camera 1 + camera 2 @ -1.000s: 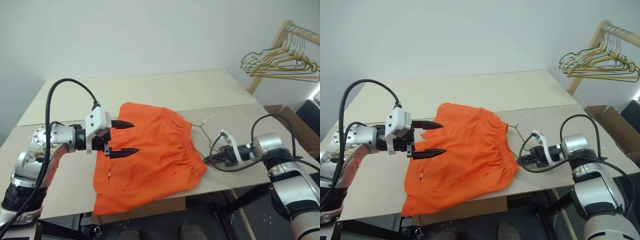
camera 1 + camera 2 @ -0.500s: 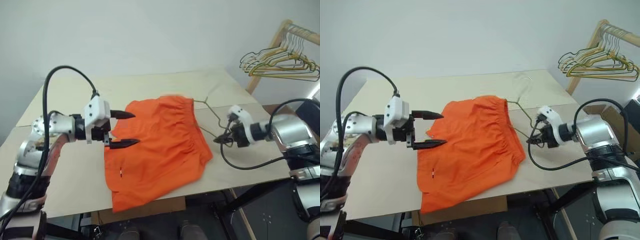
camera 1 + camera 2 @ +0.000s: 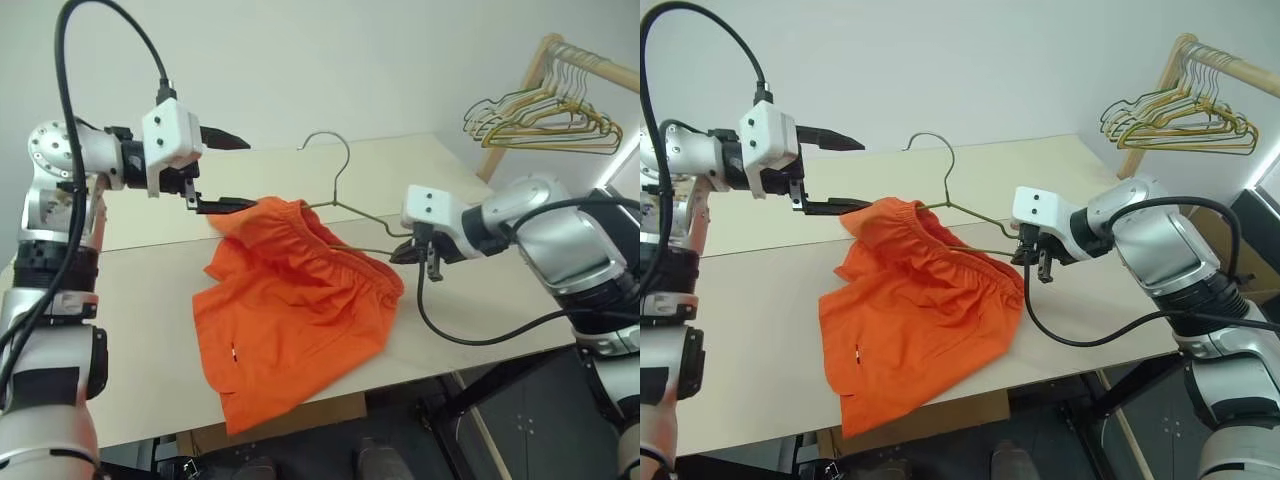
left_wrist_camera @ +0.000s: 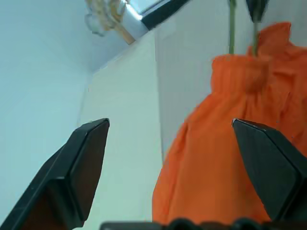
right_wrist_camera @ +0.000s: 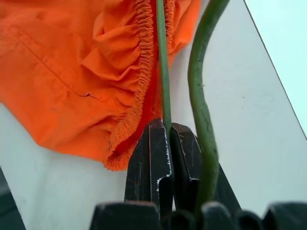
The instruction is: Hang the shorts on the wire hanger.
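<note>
The right gripper (image 5: 168, 143) is pinched tight on the hanger (image 3: 340, 195) at one end of its wire. The hanger is up in the air over the table (image 3: 140, 300), tilted, with its hook at the top. The shorts (image 3: 295, 310) are draped on it by the waistband (the stretchy part), and the legs lie on the table. The left gripper (image 3: 228, 172) is wide open and holds nothing. Its lower finger is right at the raised edge of the shorts.
</note>
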Robot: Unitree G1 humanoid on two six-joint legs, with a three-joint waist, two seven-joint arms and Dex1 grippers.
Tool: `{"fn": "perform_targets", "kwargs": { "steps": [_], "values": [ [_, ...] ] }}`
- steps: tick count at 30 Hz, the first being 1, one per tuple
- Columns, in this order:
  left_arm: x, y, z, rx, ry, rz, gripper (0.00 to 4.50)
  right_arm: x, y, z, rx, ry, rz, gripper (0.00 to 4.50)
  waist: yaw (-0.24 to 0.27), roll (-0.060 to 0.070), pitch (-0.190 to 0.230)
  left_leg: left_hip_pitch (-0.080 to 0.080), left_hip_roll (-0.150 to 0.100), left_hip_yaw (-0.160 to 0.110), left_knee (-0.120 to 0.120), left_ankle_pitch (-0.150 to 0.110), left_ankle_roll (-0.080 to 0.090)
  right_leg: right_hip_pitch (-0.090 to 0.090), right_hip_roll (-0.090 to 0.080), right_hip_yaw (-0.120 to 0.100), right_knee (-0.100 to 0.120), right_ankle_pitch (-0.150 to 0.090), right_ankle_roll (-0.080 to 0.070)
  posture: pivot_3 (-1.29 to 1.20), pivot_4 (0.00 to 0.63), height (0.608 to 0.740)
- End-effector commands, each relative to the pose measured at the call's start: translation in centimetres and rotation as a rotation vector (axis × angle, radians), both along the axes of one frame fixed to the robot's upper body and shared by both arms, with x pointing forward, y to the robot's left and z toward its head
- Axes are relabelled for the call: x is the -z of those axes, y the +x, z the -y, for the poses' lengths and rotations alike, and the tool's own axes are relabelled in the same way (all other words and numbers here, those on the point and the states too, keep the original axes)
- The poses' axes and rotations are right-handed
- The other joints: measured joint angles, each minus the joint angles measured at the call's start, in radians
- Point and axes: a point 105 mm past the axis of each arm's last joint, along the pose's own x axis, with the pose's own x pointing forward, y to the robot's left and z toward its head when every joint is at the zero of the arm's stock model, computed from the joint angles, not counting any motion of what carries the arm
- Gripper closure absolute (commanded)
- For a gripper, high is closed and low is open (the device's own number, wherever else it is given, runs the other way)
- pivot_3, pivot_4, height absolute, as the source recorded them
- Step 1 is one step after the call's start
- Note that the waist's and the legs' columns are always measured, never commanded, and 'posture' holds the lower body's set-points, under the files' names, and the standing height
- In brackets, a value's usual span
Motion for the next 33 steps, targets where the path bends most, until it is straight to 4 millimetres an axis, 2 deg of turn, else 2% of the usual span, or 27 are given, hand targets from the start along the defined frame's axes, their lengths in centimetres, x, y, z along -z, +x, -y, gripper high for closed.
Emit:
{"fn": "perform_targets", "kwargs": {
  "steps": [1,4,7,9,13,18,24,27,29,33],
  "values": [
    [1.2,-0.8,0.9,0.11,0.09,-0.065,0.06,-1.6,-0.1,-0.8,-0.055,-0.011,0.046,4.5,-0.007,0.0,0.0,0.0,0.0,0.0,0.0,0.0,0.0,0.0,0.0,0.0,0.001,0.0,0.0,-0.13,0.0,0.74],
    [2.5,-0.4,1.8,0.135,0.119,-0.083,0.06,-1.6,0.0,-1.0,-0.067,-0.027,0.052,4.5,-0.013,0.0,0.0,-0.001,0.0,-0.001,0.0,0.0,0.0,0.0,0.0,-0.001,0.001,0.0,0.0,-0.14,0.0,0.74],
    [4.3,1.6,2.7,0.048,0.188,-0.054,0.06,-1.8,-0.5,-1.2,-0.089,-0.021,0.037,4.5,-0.013,0.0,0.0,-0.001,0.0,-0.001,0.0,0.0,0.0,0.0,0.0,0.0,0.001,0.0,0.001,-0.14,0.0,0.74],
    [5.0,2.1,3.0,0.032,0.208,-0.058,0.06,-1.9,-0.8,-1.4,-0.095,-0.012,0.028,4.5,-0.016,0.0,0.0,-0.001,0.0,-0.001,0.0,0.0,0.0,0.0,0.0,0.0,0.001,0.0,0.001,-0.14,0.0,0.74],
    [5.6,1.8,3.1,0.067,0.211,-0.097,0.94,-2.1,-1.1,-1.4,-0.092,0.001,0.014,4.5,-0.03,0.0,0.0,-0.001,0.0,-0.001,0.0,0.0,0.001,-0.002,0.0,0.0,0.002,0.0,0.001,-0.17,0.0,0.74],
    [5.6,1.8,3.2,0.071,0.186,-0.111,2.61,-2.3,-1.4,-1.2,-0.078,0.018,-0.005,4.5,-0.044,0.0,0.0,-0.002,0.0,-0.002,0.0,0.0,0.001,-0.003,0.0,0.0,0.002,-0.001,0.001,-0.18,0.0,0.74],
    [5.3,1.6,3.5,0.078,0.149,-0.139,4.39,-2.2,-1.8,-1.2,-0.095,0.025,0.005,4.5,-0.046,0.0,0.0,-0.002,0.0,-0.002,0.0,0.0,0.001,-0.003,-0.001,0.0,0.002,-0.001,0.001,-0.18,0.0,0.74],
    [5.1,1.7,3.5,0.058,0.121,-0.153,4.46,-1.9,-1.9,-1.0,-0.101,0.033,0.03,4.5,-0.048,0.0,0.0,-0.002,0.0,-0.002,0.0,0.0,0.001,-0.003,-0.001,0.0,0.002,-0.001,0.001,-0.19,0.0,0.74],
    [4.9,1.6,3.5,0.056,0.104,-0.161,4.46,-1.8,-1.8,-0.7,-0.079,0.045,0.053,3.96,-0.049,0.0,0.0,-0.002,0.0,-0.002,0.0,0.0,0.001,-0.003,-0.001,0.0,0.002,-0.001,0.001,-0.19,0.0,0.74],
    [4.8,1.5,3.2,0.043,0.087,-0.185,4.46,-1.7,-1.5,1.4,0.051,0.096,0.062,2.8,-0.049,0.0,0.0,-0.002,0.0,-0.003,0.0,0.0,0.001,-0.003,-0.001,0.0,0.003,-0.001,0.001,-0.18,0.0,0.74]
  ]
}}
